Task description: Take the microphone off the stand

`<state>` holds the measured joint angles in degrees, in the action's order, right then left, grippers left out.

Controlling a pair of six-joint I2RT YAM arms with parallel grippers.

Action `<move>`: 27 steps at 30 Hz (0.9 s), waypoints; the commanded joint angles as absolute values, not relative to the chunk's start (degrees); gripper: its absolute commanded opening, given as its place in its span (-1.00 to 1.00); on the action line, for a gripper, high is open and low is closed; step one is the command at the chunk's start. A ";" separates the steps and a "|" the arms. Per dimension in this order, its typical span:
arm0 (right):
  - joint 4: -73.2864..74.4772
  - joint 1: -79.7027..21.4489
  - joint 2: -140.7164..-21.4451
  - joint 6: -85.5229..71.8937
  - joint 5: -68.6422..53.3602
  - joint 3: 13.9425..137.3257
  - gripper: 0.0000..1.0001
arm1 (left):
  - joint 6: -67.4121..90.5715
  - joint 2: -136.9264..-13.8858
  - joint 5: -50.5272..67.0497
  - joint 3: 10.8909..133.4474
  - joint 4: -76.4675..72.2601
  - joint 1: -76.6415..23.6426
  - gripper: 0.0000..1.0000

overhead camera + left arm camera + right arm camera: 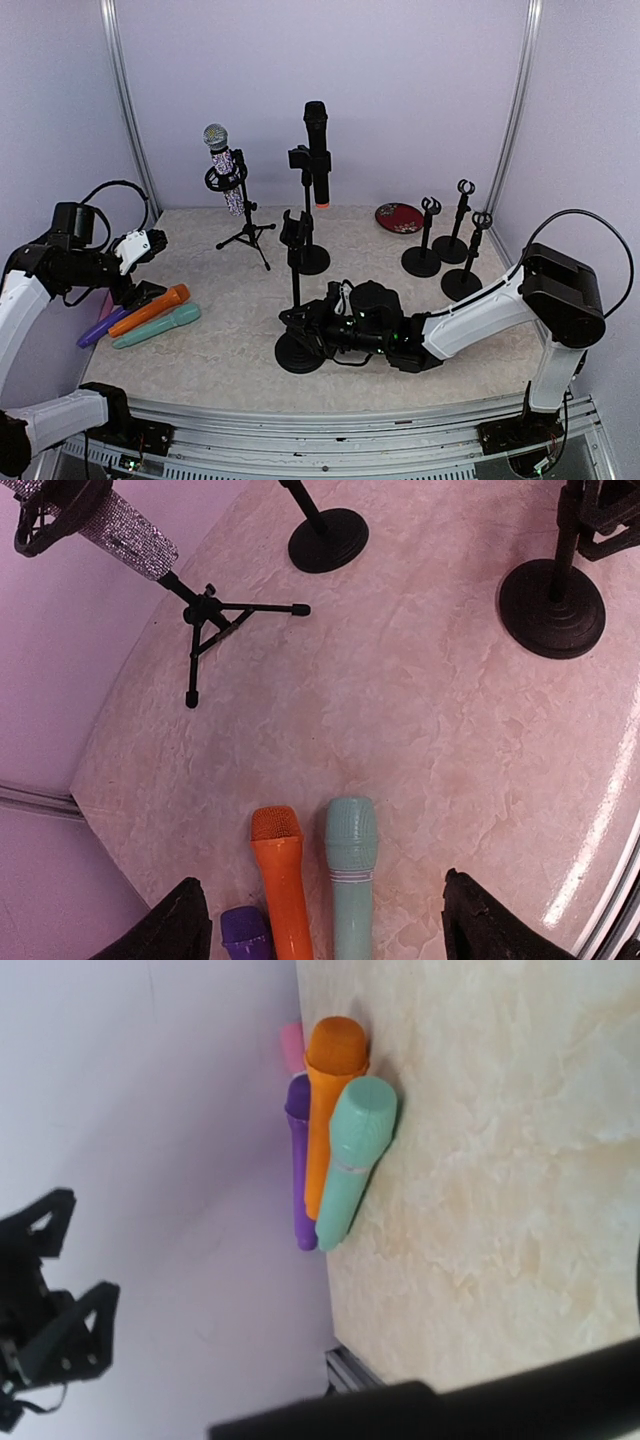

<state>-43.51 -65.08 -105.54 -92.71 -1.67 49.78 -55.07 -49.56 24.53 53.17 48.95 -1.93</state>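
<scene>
A black microphone [317, 150] stands upright in the clip of the middle stand [312, 258]. A glittery silver microphone [222, 165] sits in a tripod stand [246, 235] to its left; it also shows in the left wrist view [110, 525]. A nearer stand [297, 352] carries an empty-looking clip [294, 230]. My right gripper [300, 322] lies low against that stand's pole just above its base. Its fingers are hidden, and a blurred dark bar [450, 1405] crosses the right wrist view. My left gripper [330, 925] hangs open above the loose microphones.
Orange [150, 309], teal [157, 326] and purple [100, 327] microphones lie side by side at the table's left edge. Three small empty stands [440, 240] and a red dish [399, 216] sit at the back right. The right arm stretches across the near half of the table.
</scene>
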 commanded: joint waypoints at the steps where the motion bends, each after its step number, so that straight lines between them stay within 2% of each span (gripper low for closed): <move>1: -44.72 -63.73 -105.19 -91.54 -0.23 50.92 -0.42 | -56.12 -48.69 24.13 52.56 49.36 -2.09 0.56; 6: -41.68 -62.13 -102.43 -88.28 -0.96 50.02 -0.74 | -56.22 -48.66 24.18 52.52 49.39 -2.11 0.56; 10: -39.08 -58.88 -100.81 -85.07 -6.65 49.55 -1.00 | -56.25 -48.69 24.26 52.47 49.31 -2.07 0.56; 14: -34.98 -55.16 -100.87 -80.51 -16.18 50.27 -1.00 | -56.25 -48.78 24.43 52.48 49.31 -2.11 0.56; 18: -37.70 -51.77 -102.81 -78.78 -25.15 47.80 -1.00 | -56.49 -49.11 24.97 52.21 49.08 -2.11 0.56; 27: -26.08 -47.17 -102.52 -67.12 -29.90 43.86 -1.00 | -55.49 -50.04 26.56 51.86 48.55 -2.15 0.56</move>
